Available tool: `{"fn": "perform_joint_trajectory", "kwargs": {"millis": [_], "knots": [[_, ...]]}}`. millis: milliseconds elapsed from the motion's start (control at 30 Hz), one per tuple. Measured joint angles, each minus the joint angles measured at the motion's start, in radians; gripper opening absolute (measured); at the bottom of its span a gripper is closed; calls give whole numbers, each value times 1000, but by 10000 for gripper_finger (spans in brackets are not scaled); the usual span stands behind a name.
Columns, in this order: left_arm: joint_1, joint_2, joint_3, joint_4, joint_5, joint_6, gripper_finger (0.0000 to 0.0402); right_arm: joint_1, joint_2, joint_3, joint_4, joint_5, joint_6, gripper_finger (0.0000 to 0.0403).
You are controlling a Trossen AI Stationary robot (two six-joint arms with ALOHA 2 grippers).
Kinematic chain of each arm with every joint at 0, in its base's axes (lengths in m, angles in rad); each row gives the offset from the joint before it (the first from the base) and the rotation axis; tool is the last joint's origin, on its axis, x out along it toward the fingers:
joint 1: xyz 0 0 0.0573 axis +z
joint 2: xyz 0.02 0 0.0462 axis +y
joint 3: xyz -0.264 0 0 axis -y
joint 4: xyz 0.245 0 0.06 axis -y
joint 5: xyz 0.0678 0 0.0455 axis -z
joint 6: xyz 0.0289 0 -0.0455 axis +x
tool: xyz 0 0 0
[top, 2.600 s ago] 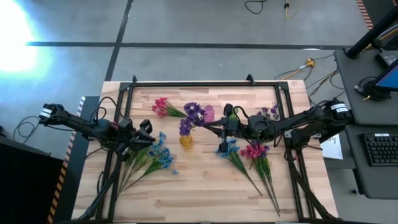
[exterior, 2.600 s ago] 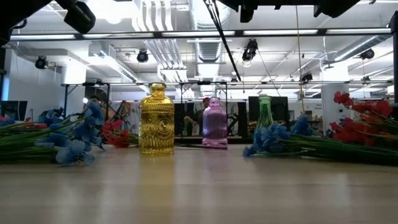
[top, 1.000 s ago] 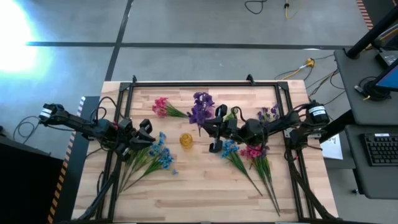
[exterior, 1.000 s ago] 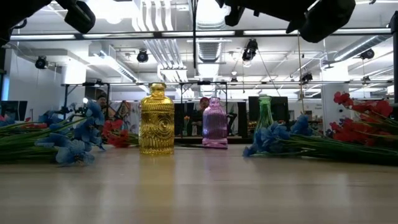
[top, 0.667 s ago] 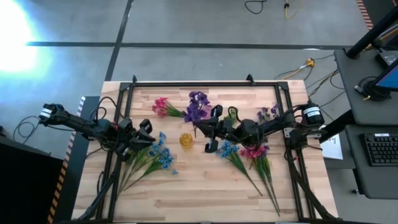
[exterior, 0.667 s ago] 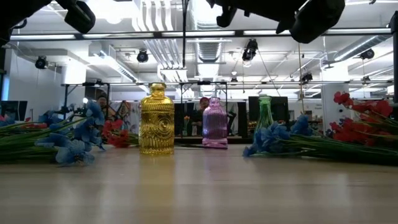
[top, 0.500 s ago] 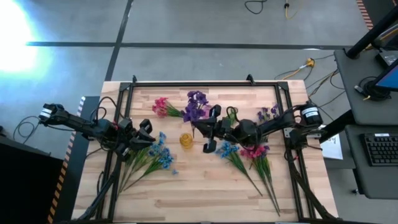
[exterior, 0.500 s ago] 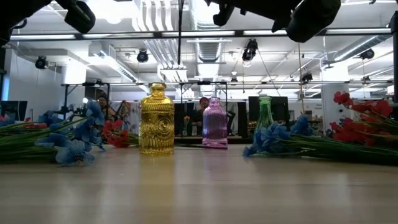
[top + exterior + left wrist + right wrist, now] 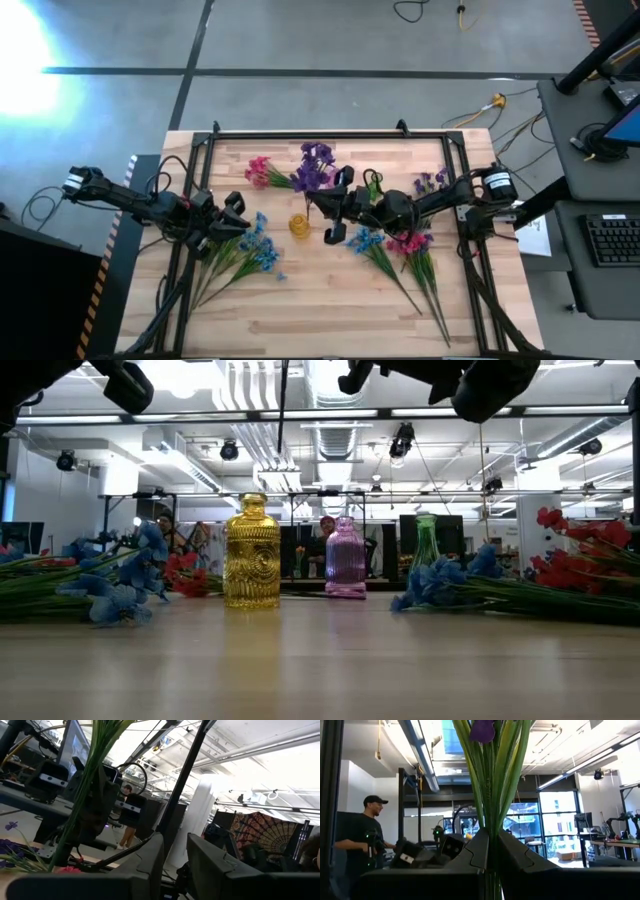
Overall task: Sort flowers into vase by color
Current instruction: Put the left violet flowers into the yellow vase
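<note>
Containers: 3 vases on wood table (image 9: 320, 660). Gold vase (image 9: 252, 552) nearest, pink-purple vase (image 9: 346, 558) and green vase (image 9: 426, 545) behind; no stems seen inside any.

Right gripper (image 9: 330, 207) raised just beside the gold vase, fingers clamped on purple sprig bunch (image 9: 315, 167), stems (image 9: 492, 780) upright between them.

Left gripper (image 9: 233, 212) at blue flowers (image 9: 258, 245), table's left; fingers narrow, grip can't tell.

Loose: 2 blue piles, 2 red-pink, 1 small purple (image 9: 431, 181).

Room: workshop w/ ceiling ducts, person in cap (image 9: 357, 840) beyond.
</note>
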Motion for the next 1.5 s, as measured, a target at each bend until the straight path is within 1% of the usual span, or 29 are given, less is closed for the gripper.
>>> {"fn": "perform_joint_trajectory", "kwargs": {"millis": [100,400,633,867,1200,1500], "knots": [[0,-3,0,0,0,0,75,-2,27,27,1,0,-17,18],[0,-8,0,1,1,-4,75,-3,167,140,6,0,-46,18],[0,-8,0,1,1,-4,75,-5,205,158,25,0,-92,18],[0,-8,0,1,2,-4,75,-13,206,156,15,1,-99,18],[0,-8,0,1,2,-4,75,-13,206,156,-67,1,-78,18],[0,-6,0,-9,2,-4,75,-13,206,156,-93,1,-77,21]]}}
